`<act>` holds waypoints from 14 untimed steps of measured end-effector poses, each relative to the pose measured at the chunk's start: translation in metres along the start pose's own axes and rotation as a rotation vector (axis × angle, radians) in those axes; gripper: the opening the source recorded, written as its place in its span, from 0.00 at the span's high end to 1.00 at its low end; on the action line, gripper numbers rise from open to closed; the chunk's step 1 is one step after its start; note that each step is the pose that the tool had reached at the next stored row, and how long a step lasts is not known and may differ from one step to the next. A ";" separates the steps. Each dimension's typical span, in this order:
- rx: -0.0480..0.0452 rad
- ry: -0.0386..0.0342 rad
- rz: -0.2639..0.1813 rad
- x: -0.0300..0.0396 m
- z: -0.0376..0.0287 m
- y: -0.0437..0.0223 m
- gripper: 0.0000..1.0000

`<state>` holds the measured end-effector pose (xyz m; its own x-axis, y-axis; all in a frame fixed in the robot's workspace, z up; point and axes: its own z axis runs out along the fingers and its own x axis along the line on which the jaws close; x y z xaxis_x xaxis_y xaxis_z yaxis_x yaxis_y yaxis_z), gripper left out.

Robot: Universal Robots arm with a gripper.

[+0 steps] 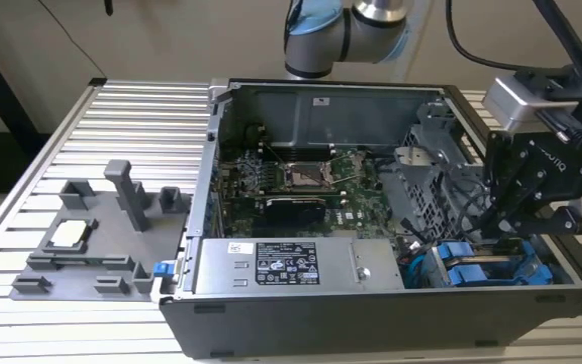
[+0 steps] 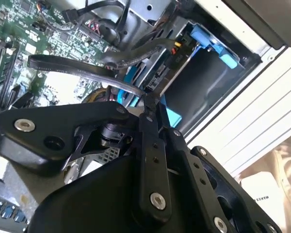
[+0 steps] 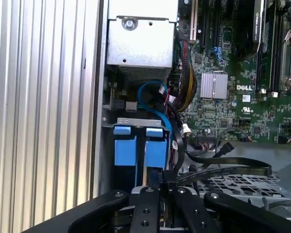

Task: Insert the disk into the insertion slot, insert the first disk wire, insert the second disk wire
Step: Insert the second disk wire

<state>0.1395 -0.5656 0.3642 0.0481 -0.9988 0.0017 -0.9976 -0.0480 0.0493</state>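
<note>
Already 1 blue-framed silver-grey disk sits in the grey sheet-metal insertion slot point(image 1: 493, 267). Above it the black end effector point(image 3: 158, 187) pinches a thin, flat black wire point(image 3: 223, 170), limp and probably light, likely best held near its connector.

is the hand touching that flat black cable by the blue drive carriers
Touching. In the second wrist view the hand pinches the flat black ribbon cable at its fingertips, beside the blue plastic drive carriers.

Blue-framed disk point(image 3: 155, 151) sits upright in insertion slot point(image 1: 493, 265) at case's front corner, w/ black wire point(image 3: 223, 171) beside it
</note>
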 end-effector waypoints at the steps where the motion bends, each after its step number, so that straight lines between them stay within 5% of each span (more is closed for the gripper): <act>1: 0.0001 -0.0027 0.000 0.0017 0.0007 -0.0006 0.84; 7: 0.0030 -0.0644 -0.002 0.0037 0.0025 -0.0061 0.84; 14: 0.0029 -0.0649 0.006 0.0059 0.0051 -0.0076 0.84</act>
<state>0.1471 -0.5711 0.3588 0.0391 -0.9973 -0.0628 -0.9980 -0.0420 0.0465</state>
